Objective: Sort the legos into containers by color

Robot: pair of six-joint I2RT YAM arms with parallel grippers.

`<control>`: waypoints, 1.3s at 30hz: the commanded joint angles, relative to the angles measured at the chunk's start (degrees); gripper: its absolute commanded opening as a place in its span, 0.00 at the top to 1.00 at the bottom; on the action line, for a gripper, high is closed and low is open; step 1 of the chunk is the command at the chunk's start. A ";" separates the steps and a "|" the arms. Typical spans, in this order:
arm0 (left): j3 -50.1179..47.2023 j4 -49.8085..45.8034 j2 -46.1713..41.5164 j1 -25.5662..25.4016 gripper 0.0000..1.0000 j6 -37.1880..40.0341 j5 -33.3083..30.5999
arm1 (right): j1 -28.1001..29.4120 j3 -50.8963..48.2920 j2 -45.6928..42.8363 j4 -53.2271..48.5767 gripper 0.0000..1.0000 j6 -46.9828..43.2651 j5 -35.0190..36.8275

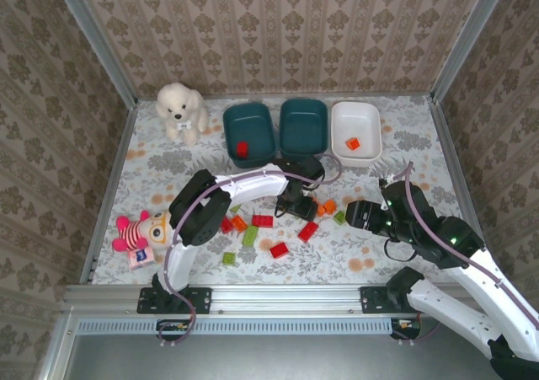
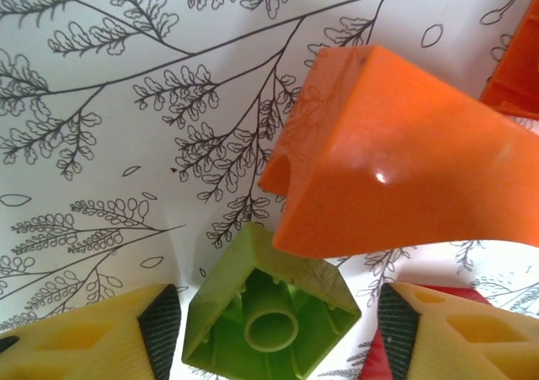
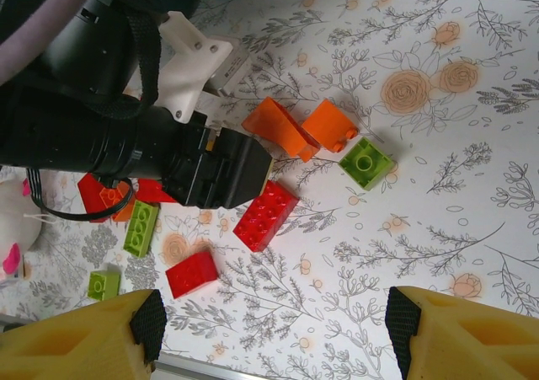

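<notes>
Legos [image 1: 279, 249] lie scattered mid-table, at six o'clock of the empty teal tub [image 1: 303, 127]. The left gripper [image 2: 269, 338], fingers spread, straddles a green brick [image 2: 269, 308] (hollow side up, glossy hard plastic, round tube inside). An orange brick [image 2: 396, 161] crowds it at one o'clock. I'd pinch its flat walls squarely, clear of the orange. The right gripper [image 3: 269, 334] hangs spread wide.

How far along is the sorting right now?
Barely started. Done: one red brick in the left teal tub, one orange brick in the white tub. In hand: left tool open astride a green brick. Left: the scattered bricks on the table; middle teal tub looks empty.
</notes>
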 commanded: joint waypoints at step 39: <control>45.60 0.83 18.60 16.56 0.54 4.03 -2.13 | -1.65 8.37 9.40 6.75 0.27 -0.96 -0.96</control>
